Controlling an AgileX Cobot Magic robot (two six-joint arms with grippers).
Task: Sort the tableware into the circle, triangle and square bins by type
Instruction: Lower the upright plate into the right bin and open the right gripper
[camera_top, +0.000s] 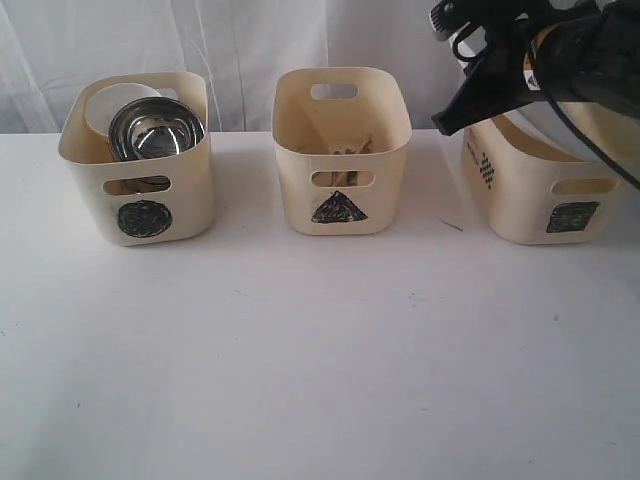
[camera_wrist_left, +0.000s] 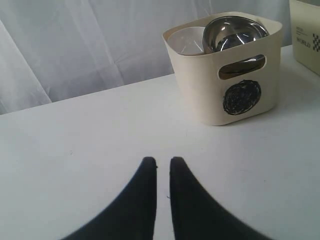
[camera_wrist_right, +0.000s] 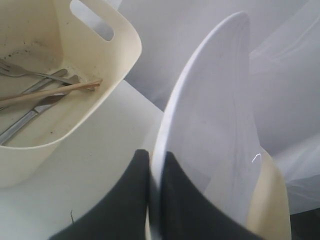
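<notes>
Right gripper (camera_wrist_right: 155, 156) is pinching the rim of the square white plate (camera_wrist_right: 215, 110), holding it on edge with its lower part dipping into the square bin (camera_top: 520, 200) at the worktop's (camera_top: 320, 350) back right corner. Left gripper (camera_wrist_left: 163, 162) is hanging empty, jaws nearly pressed together. The steel bowl (camera_top: 155, 130) and white bowl (camera_top: 105, 105) are sitting in the circle bin (camera_top: 100, 200), and the chopsticks (camera_wrist_right: 50, 91) and fork (camera_wrist_right: 15, 69) are lying in the triangle bin (camera_top: 300, 170).

Your right gripper (camera_wrist_right: 156, 159) clamps its black fingers on the edge of a large white plate (camera_wrist_right: 215, 115), which stands on edge over the rim of a cream plastic tub (camera_wrist_right: 272, 200). Left of it, across the white table (camera_wrist_right: 100, 165), a second cream tub (camera_wrist_right: 120, 55) with a cut-out handle holds a steel fork (camera_wrist_right: 20, 70), a wooden chopstick (camera_wrist_right: 50, 92) and a steel knife (camera_wrist_right: 25, 120).
</notes>
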